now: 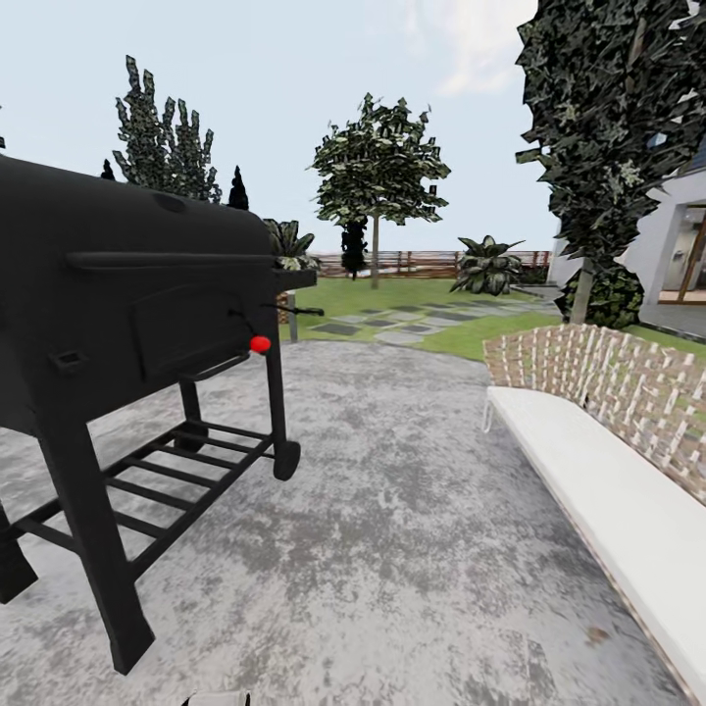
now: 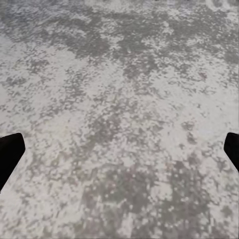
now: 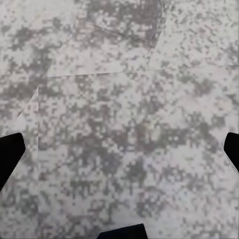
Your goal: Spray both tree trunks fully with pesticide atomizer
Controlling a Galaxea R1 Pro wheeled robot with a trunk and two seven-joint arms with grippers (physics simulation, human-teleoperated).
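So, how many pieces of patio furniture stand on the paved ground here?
2: a black barbecue grill at the head view's left and a white bench with a woven back at its right. More may be hidden behind the grill.

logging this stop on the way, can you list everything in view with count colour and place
grill: 1, black with a red knob, left foreground on the paving
bench: 1, white seat with woven tan back, right side
paving: 1, mottled grey, underfoot across the foreground
lawn: 1, green, beyond the paving, crossed by grey stepping stones
tree: 1, green crown on a thin trunk, centre distance
dark conifers: several, dark green, behind the grill and at far right
fence: 1, brown slats, far edge of the lawn
house: 1, white, partly seen at right edge
left gripper: 1, black fingers apart, over paving
right gripper: 1, black fingers apart, over paving
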